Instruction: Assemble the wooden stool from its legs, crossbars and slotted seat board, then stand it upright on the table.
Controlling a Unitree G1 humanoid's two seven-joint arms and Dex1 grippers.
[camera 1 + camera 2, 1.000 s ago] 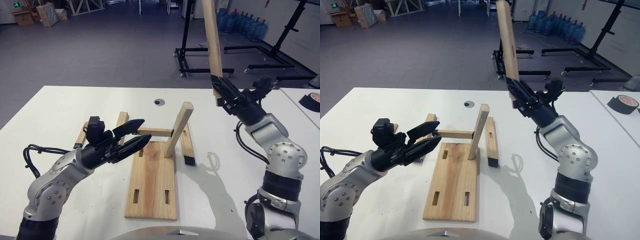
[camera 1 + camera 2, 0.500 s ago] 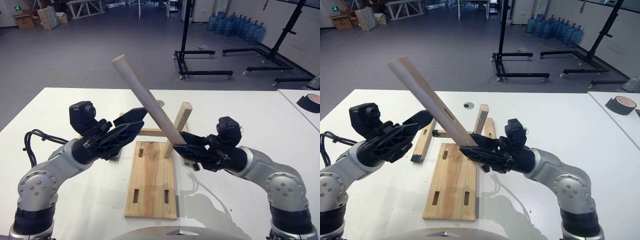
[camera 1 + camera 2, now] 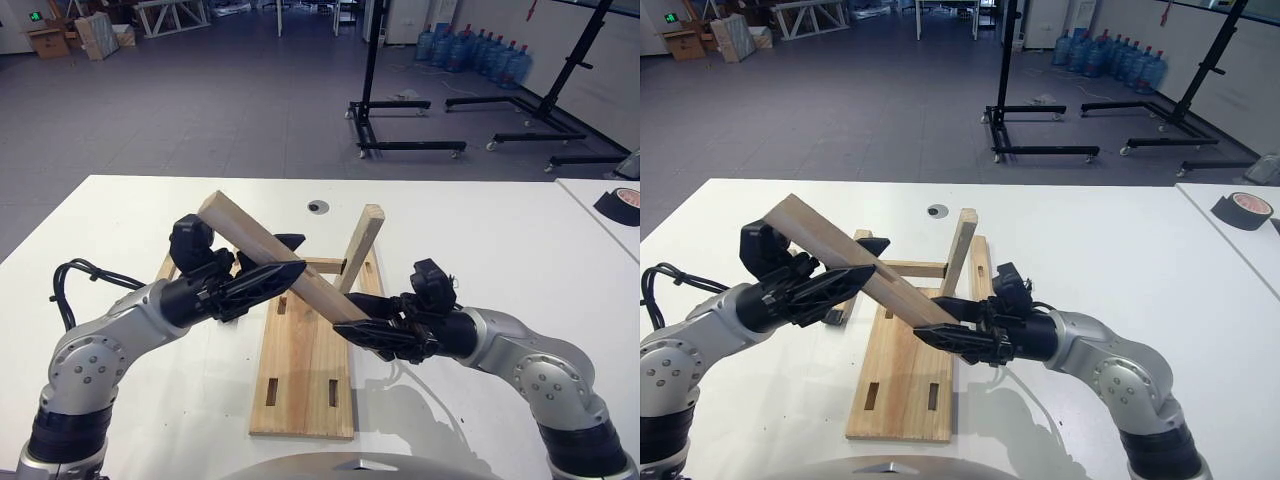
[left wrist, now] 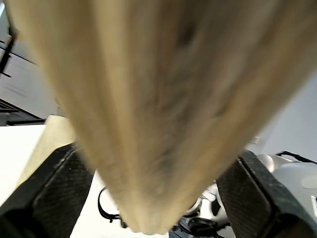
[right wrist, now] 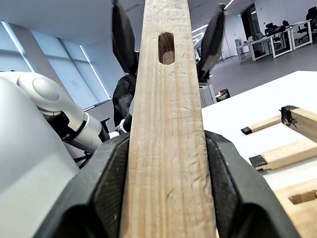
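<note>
1. Down from overhead: the leg [image 3: 238, 225] drops from a near-vertical hold high over the right side of the surface [image 3: 480, 230] a second earlier. It now slants low over the seat board [image 3: 300, 380], lower end near the board's right edge, upper end pointing up and to the left.
2. The right claw [image 3: 355, 316] pinches that lower end, a finger pressed against each side of the wood, after swinging down and inward with it.
3. The left claw [image 3: 292, 256] comes in from the left of the surface and now straddles the leg partway up. Its fingers [image 5: 121, 37] stand spread on either side of the wood, and we see no contact there yet.
4. The half-built frame keeps its place: an upright leg [image 3: 362, 240] joined to a crossbar [image 3: 322, 265] stands at the board's far end.
5. We read the swing as the start of a two-handed hold, with the left claw about to close so the leg can be steadied or passed across.
6. The carried leg sits in no slot, and the board lies flat with three of its slots open. By our judgement the stool remains well short of assembled, and standing it upright is still far off.
</note>
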